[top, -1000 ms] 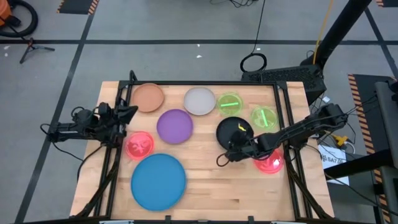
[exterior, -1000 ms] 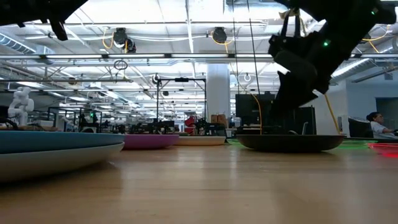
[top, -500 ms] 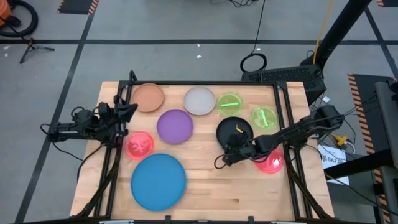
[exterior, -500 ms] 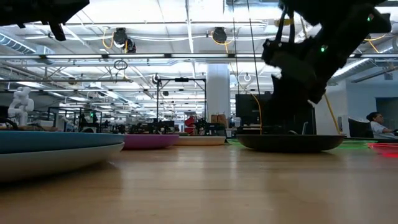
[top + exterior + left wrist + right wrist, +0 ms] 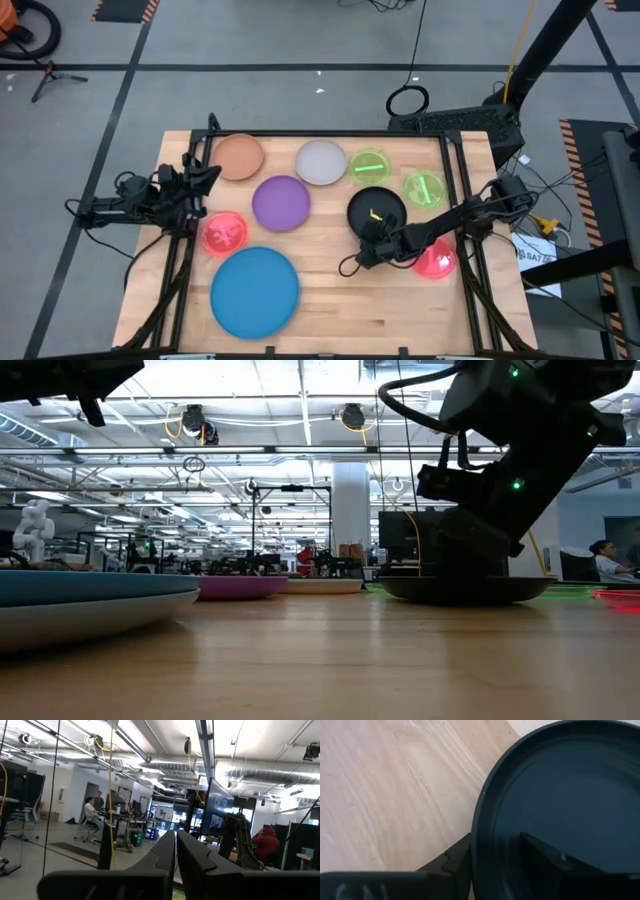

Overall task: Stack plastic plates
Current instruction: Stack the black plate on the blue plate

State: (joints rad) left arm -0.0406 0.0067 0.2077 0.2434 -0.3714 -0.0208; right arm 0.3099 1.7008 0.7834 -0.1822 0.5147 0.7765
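Observation:
The black plate (image 5: pixel 378 209) lies flat on the table right of centre. My right gripper (image 5: pixel 368 248) is down at its near rim and open. In the right wrist view (image 5: pixel 495 840) one finger stands outside the rim and one over the plate's inside. Around it lie the purple plate (image 5: pixel 281 202), orange-brown plate (image 5: pixel 238 157), whitish plate (image 5: pixel 321 162), two green plates (image 5: pixel 368 166) (image 5: pixel 423 188) and two pink ones (image 5: pixel 225 233) (image 5: pixel 432 261). The blue plate (image 5: pixel 255 290) rests on a grey plate (image 5: pixel 60 622). My left gripper (image 5: pixel 205 180) is shut, held above the table's left edge. My right gripper straddles the black plate's near rim (image 5: pixel 479 820), one finger (image 5: pixel 457 860) outside and one (image 5: pixel 545 852) inside, slanting down from the near right. Whether either finger touches the rim, I cannot tell. The plate lies flat on the table.
Bare wood (image 5: pixel 380 310) stretches along the near edge between the blue plate and the right pink plate. A black frame (image 5: pixel 455 160) borders the table's sides and far edge. Cables and a stand sit beyond the right edge.
My right gripper has moved from above the black plate toward the table's near edge and down, ending low at the plate's near rim. The plates have stayed where they were.

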